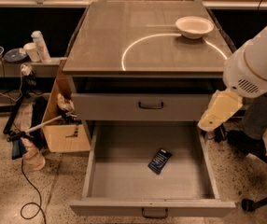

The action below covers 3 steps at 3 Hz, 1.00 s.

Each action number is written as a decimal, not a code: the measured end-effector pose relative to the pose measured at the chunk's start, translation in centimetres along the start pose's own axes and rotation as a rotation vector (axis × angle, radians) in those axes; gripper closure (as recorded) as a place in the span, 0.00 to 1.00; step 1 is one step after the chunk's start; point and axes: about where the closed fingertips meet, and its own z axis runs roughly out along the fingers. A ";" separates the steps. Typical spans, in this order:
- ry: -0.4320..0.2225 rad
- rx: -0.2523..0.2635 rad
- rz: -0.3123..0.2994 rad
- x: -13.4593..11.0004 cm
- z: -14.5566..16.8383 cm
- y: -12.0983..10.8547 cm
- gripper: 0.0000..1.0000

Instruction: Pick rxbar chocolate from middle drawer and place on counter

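The rxbar chocolate (159, 160), a small dark navy bar with pale lettering, lies flat on the floor of the open middle drawer (124, 181), right of centre. The drawer is pulled out wide, its dark handle at the front bottom. The counter (124, 36) is the grey-brown cabinet top with a white arc drawn on it. My gripper (214, 116), cream-coloured on a white arm, hangs at the cabinet's right side, just above the drawer's right wall and up and to the right of the bar. It holds nothing that I can see.
A white bowl (194, 26) stands on the counter's back right. The upper drawer front (143, 106) with a dark handle is closed. A cardboard box (61, 125), a spray bottle (28, 152) and cables lie left of the cabinet. A chair base (259, 153) stands at right.
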 end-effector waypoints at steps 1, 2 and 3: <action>0.036 0.006 -0.030 -0.6 2.6 0.6 0.00; 0.042 -0.042 -0.093 -2.3 6.6 1.9 0.00; 0.042 -0.042 -0.093 -2.3 6.6 1.9 0.00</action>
